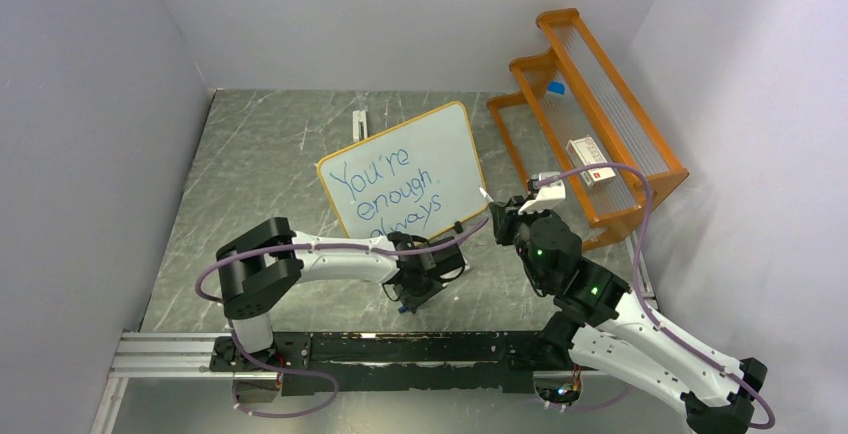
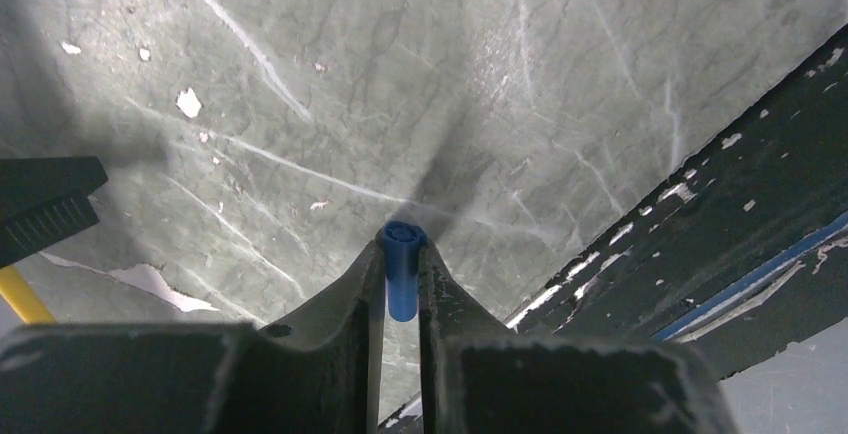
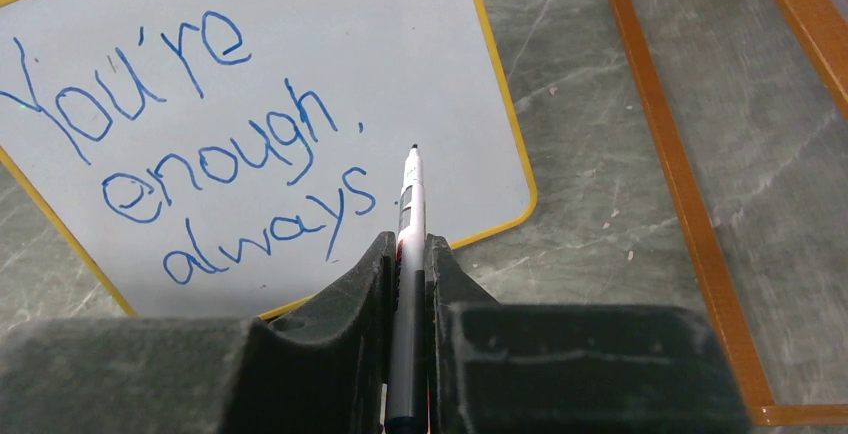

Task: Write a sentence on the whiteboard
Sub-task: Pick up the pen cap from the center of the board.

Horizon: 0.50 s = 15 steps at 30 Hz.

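Note:
The whiteboard (image 1: 405, 169) leans upright at mid-table, tan-orange framed, with "You're enough, always" in blue ink on it (image 3: 300, 44). My right gripper (image 1: 500, 219) hovers just off its lower right corner, shut on a white and grey marker (image 3: 410, 204). The bare tip of the marker points at the board beside "always". My left gripper (image 1: 408, 299) points down at the table in front of the board, low and close to the front rail. It is shut on a small blue marker cap (image 2: 403, 274) that stands between its fingers.
An orange wooden rack (image 1: 590, 114) stands at the right, holding a small white box (image 1: 590, 162) and a blue-capped item (image 1: 556, 87); its base frame (image 3: 680, 184) lies close to my right gripper. A black rail (image 2: 740, 224) runs along the table's near edge.

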{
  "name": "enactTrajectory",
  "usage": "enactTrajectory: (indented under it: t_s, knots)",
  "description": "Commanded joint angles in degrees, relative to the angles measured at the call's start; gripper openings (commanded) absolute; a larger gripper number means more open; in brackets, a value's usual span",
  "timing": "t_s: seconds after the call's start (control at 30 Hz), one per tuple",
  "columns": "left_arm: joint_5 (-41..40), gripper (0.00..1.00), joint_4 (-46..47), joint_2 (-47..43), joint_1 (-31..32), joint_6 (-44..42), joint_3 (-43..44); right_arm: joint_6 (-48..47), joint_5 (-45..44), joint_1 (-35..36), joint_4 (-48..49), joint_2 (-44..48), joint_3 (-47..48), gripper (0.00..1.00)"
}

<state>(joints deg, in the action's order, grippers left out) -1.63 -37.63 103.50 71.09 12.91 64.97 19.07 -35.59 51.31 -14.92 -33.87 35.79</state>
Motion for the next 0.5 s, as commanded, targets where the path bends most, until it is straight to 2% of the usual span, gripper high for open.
enactTrajectory:
  t_s: [0.0,0.27,0.47]
  knots:
    - [-1.2,0.05,-1.0,-2.2,-0.3,1.7,-1.6,0.0,-0.8,-0.2,0.4,0.9,-0.1,0.0]
    - [-1.8,0.05,3.7,-8.7,-2.8,5.1,-3.6,-0.6,2.3,-0.3,1.5,1.2,-0.8,0.0]
    - [-6.1,0.05,8.8,-16.8,-5.2,11.3,-3.9,-2.4,6.5,-0.3,8.0,2.5,-3.6,0.0]
